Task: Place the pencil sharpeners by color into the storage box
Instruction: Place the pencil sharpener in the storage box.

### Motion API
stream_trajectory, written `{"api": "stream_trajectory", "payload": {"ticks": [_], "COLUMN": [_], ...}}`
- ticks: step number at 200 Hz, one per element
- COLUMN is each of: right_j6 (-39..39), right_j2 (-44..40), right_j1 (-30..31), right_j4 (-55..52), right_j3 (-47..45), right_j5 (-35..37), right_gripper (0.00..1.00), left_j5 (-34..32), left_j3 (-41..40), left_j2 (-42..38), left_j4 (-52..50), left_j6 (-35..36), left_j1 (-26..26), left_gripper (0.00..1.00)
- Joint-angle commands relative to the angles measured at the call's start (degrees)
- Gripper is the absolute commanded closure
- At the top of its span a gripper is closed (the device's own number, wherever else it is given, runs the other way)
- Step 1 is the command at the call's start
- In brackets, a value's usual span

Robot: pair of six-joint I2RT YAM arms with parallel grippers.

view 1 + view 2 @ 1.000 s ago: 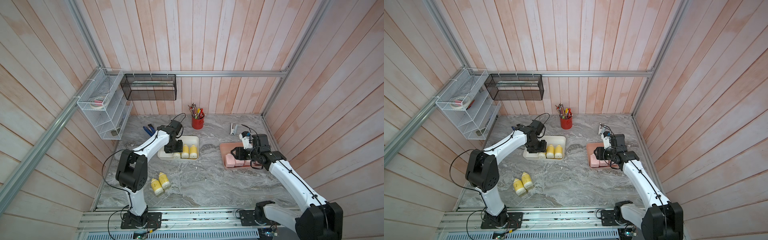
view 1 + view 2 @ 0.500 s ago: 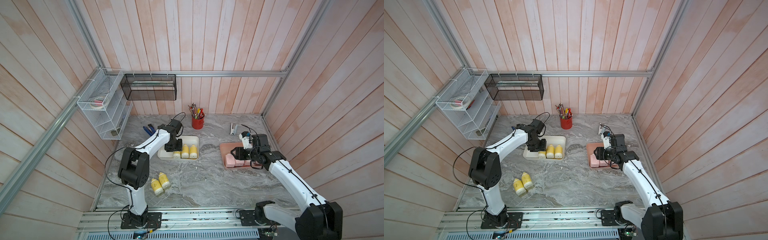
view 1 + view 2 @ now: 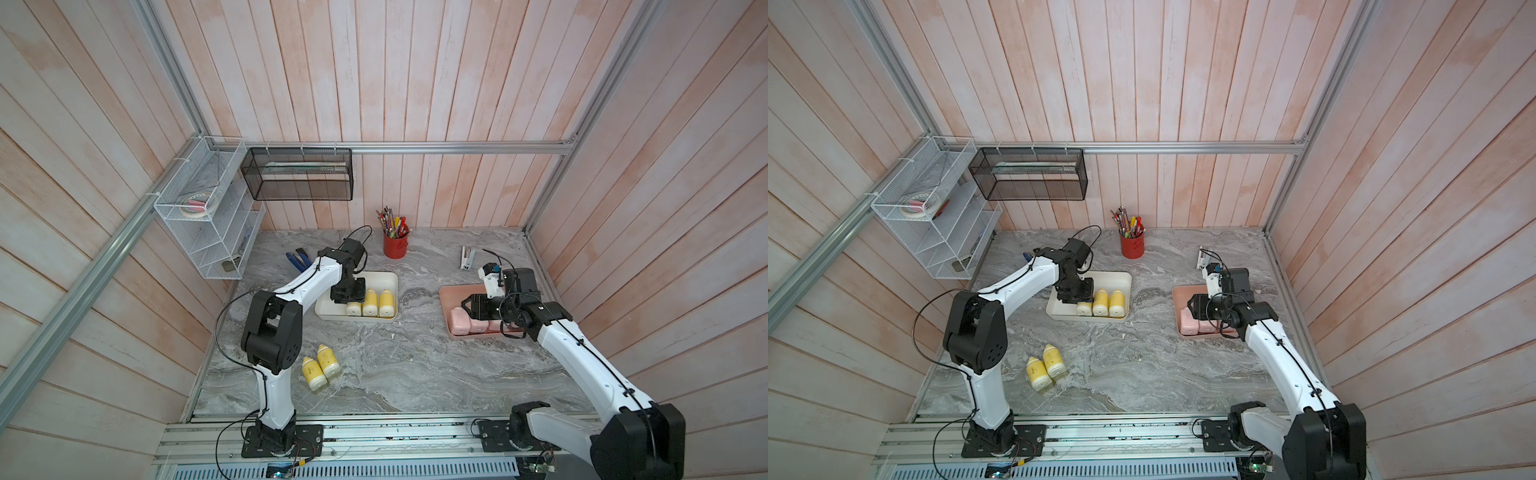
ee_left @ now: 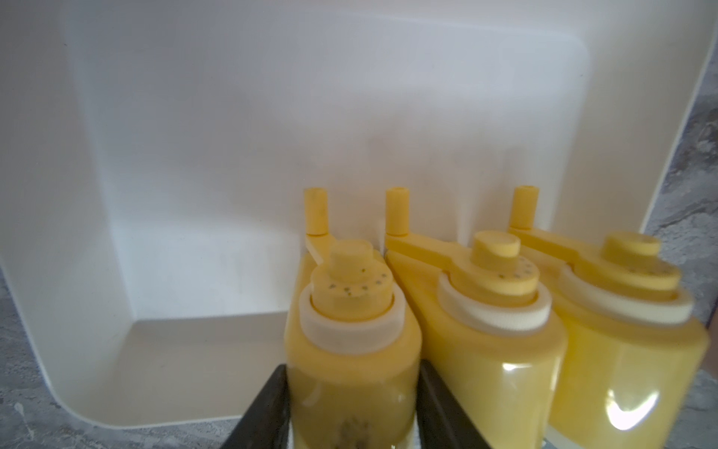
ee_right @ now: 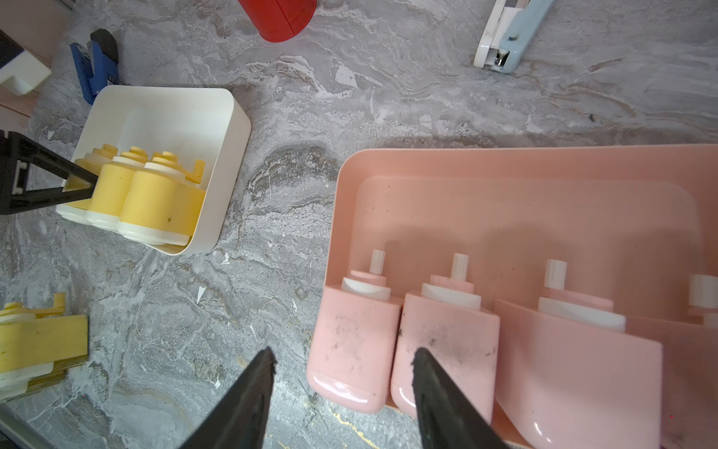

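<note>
My left fingers [image 4: 268, 408] are clenched on the flanks of the end yellow sharpener [image 4: 351, 350], which lies in the cream box [image 4: 194, 155] touching the first of its two yellow neighbours [image 4: 489, 338]. My right fingers [image 5: 248, 400] stand apart, gripping nothing, above the end pink sharpener [image 5: 353, 338] of four lying side by side in the pink tray [image 5: 505, 202]. Two more yellow sharpeners [image 3: 320, 368] lie together on the surface [image 3: 415, 365] near my left arm's base.
</note>
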Motion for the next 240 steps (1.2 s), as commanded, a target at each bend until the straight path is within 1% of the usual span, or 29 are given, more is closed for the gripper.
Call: {"api": "stream_trajectory", "payload": {"ticks": [1, 77, 155, 170, 207, 240], "right_j6": [-0.8, -0.7, -0.7, -0.7, -0.7, -0.8], "right_j2": [0.4, 0.5, 0.7, 0.7, 0.8, 0.6], "right_j1": [-0.1, -0.2, -0.2, -0.2, -0.2, -0.2], "right_j4": [0.1, 0.1, 0.1, 0.1, 0.2, 0.2], "right_j3": [-0.4, -0.5, -0.5, -0.5, -0.5, -0.5], "right_j5": [0.0, -0.1, -0.1, -0.1, -0.2, -0.1], "right_gripper": [0.40, 0.40, 0.41, 0.40, 0.40, 0.40], "left_j5": [-0.5, -1.1, 0.2, 0.4, 0.2, -0.4], "left_j3": [2.0, 3.4, -1.4, -2.0, -2.0, -0.7], "left_j2": [1.5, 0.7, 0.2, 0.3, 0.5, 0.4], "left_j4": [-0.1, -1.2, 1.9, 2.2, 2.2, 1.3], "left_j6": [0.8, 0.7, -0.3, -0.3, -0.5, -0.5], "left_j1": [0.4, 0.5, 0.5, 0.6, 0.5, 0.5], "left_gripper": [0.52, 0.52, 0.52, 0.50, 0.40, 0.37]}}
